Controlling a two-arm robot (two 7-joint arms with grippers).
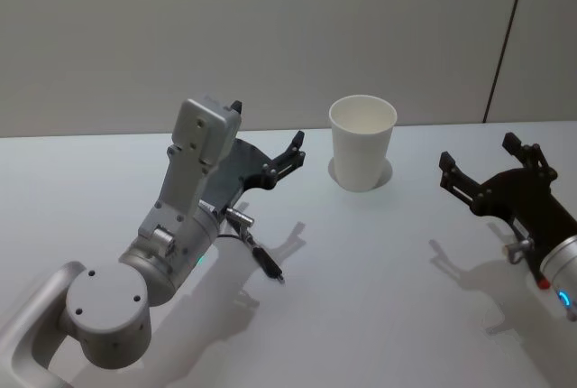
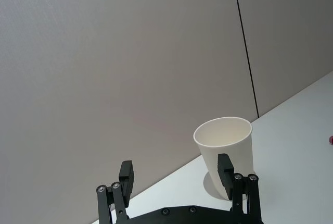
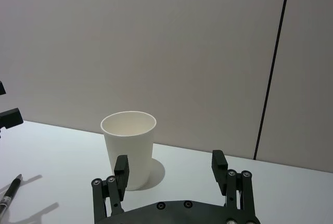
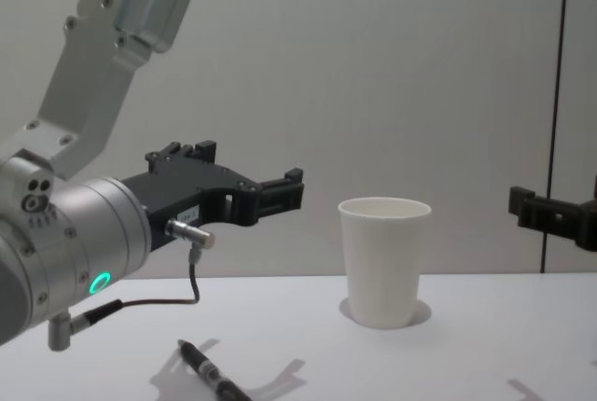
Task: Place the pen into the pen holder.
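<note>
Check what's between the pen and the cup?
Nothing: in the head view the table between pen and cup is bare. The open left gripper hangs in the air short of the cup.

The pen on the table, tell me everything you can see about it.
The pen is slim and dark, black plastic by its look. It lies flat on the white table, left of the cup and nearer the robot, apart from it. Nothing touches it; the left gripper, open and empty, hangs in the air above it.
</note>
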